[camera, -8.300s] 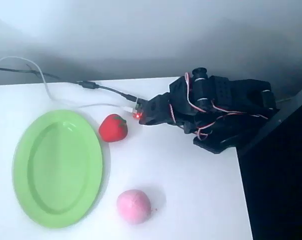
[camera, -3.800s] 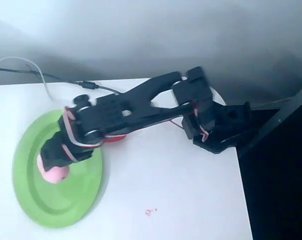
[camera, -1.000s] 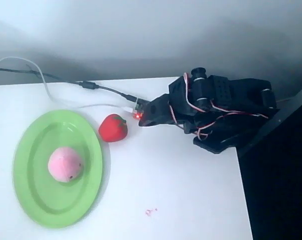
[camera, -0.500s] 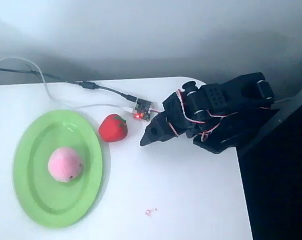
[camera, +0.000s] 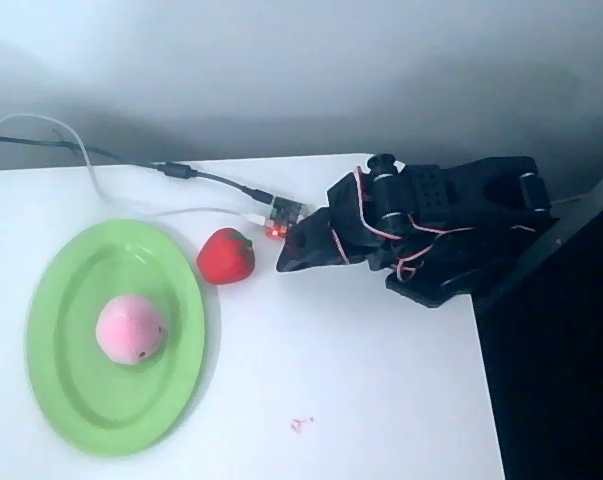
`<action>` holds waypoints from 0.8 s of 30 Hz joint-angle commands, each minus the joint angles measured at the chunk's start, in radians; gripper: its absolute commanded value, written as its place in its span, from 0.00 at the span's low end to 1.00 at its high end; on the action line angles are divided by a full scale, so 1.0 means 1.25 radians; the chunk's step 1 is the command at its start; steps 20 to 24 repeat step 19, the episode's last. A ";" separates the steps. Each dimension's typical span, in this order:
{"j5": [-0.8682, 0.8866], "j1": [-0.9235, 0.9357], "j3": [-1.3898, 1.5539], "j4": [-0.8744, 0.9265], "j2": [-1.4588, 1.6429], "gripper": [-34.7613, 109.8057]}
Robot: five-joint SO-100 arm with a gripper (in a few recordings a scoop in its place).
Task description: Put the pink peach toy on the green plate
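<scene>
On the green plate (camera: 61,300) sits the pink peach (camera: 129,329), job seemingly done. Folded by the table's (camera: 381,400) edge, the hand (camera: 289,258) looks closed. Any sweep could knock the strawberry (camera: 226,255).

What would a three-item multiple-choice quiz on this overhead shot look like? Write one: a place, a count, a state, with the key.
1. Where does the pink peach toy lie?
A. on the green plate
B. on the bare table beside the plate
C. between the gripper's fingers

2. How many toys are in view?
A. one
B. two
C. three

3. How does the gripper stand?
A. clamped on the peach
B. holding nothing, folded back by the arm's base, right of the red strawberry toy
C. pressing on the plate

Key: 1 A, the peach sits inside the plate's rim. 2 B, only the peach and the strawberry show. 3 B, its tip is bare and apart from both toys.
</scene>
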 commanded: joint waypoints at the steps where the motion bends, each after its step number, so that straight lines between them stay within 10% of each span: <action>1: 0.040 -0.015 0.043 -0.004 0.012 0.24; 24: -0.099 0.006 0.043 0.043 0.013 0.24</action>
